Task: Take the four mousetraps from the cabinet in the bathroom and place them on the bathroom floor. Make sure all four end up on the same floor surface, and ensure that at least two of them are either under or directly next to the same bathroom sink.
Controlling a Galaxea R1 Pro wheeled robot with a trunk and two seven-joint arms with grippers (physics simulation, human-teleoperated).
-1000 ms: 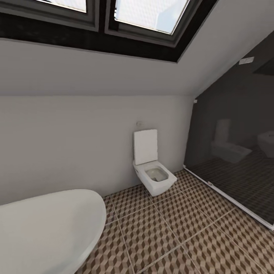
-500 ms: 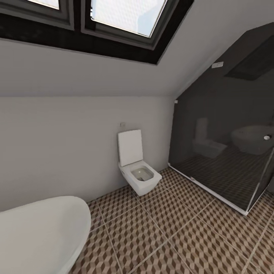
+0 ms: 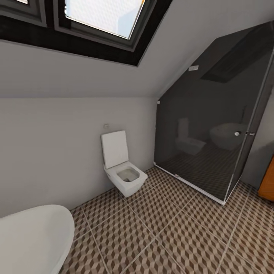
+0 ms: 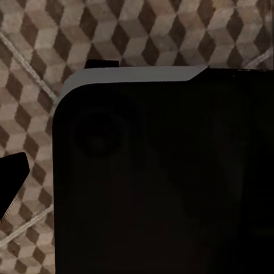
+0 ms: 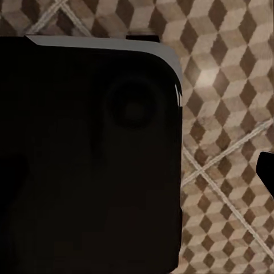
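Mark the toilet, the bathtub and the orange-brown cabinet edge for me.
toilet [image 3: 127, 176]: head view, on the bowl.
bathtub [image 3: 32, 238]: head view, on its white rounded end.
cabinet [image 3: 268, 182]: head view, on the orange-brown sliver at the right edge.

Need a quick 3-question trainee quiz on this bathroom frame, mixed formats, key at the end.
1. True or false: the toilet has its lid raised against the wall.
2. Multiple choice: what stands at the right of the toilet in the head view? A) a dark glass shower enclosure B) a washing machine C) a wooden ladder
3. Fill in: the white bathtub shows at the lower ___ corner of the head view, on the bathroom floor.

Key: 1 true; 2 A; 3 left.
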